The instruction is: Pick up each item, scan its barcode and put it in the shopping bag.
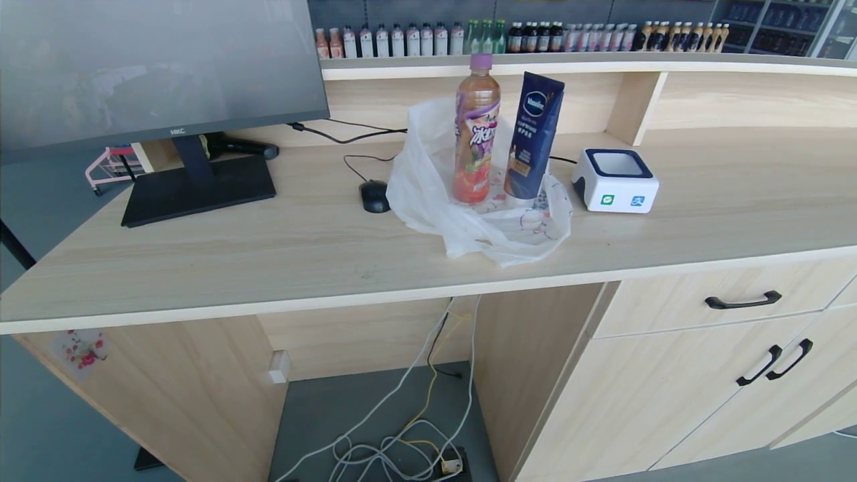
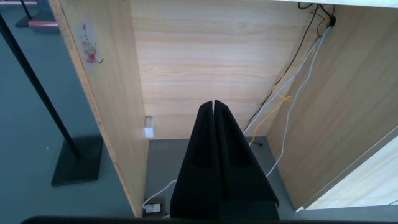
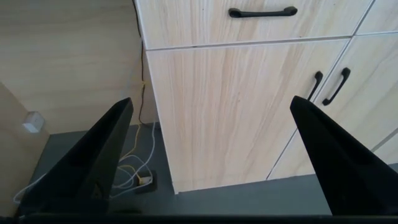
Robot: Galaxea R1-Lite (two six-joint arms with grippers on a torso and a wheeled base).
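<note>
Your left pincer (image 2: 214, 106) is pressed together, your right pincer (image 3: 211, 102) spread; bottle (image 1: 477, 130) and blue tube (image 1: 532, 137) already stand in the shopping bag (image 1: 428, 194) mid-surface (image 1: 268, 248), so seemingly nothing remains

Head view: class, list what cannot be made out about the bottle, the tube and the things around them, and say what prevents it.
1. Barcodes, head view: none can be made out on the sides of the bottle and the tube that face the camera; the print is too small.
2. Mouth of the shopping bag, head view: lost among its crumpled folds.
3. Monitor, head view: cut off by the top and left edges.
</note>
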